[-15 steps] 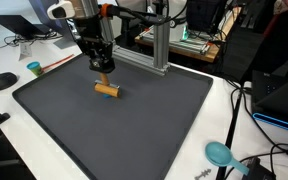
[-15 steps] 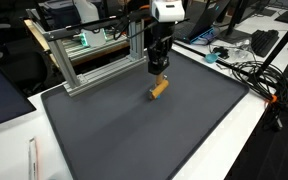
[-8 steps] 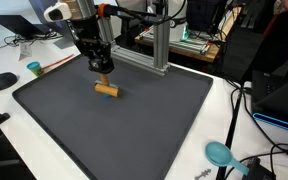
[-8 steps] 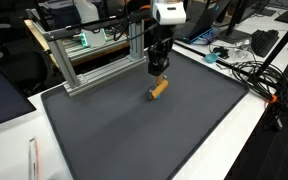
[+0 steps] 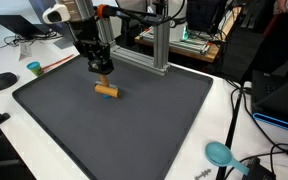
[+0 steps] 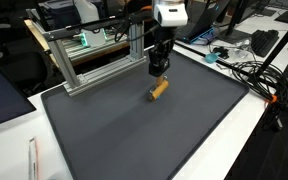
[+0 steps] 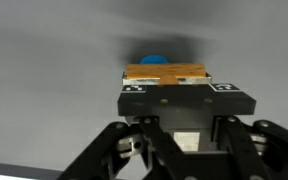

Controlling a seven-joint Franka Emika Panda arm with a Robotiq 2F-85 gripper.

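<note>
An orange wooden roller is held by its handle in my gripper above the dark grey mat; it also shows in the exterior view. My gripper points straight down and holds the roller, also seen from the opposite side. A bit of orange shows at the fingertips, and it belongs to the held roller. In the wrist view the gripper's fingers are in view, and the orange roller shows beyond them with a small blue thing behind it.
An aluminium frame stands along the mat's back edge, also visible in the exterior view. A teal cup and a black mouse lie beside the mat. A teal round object and cables lie at the table's near corner.
The gripper has stayed at the same height. The roller has not moved.
</note>
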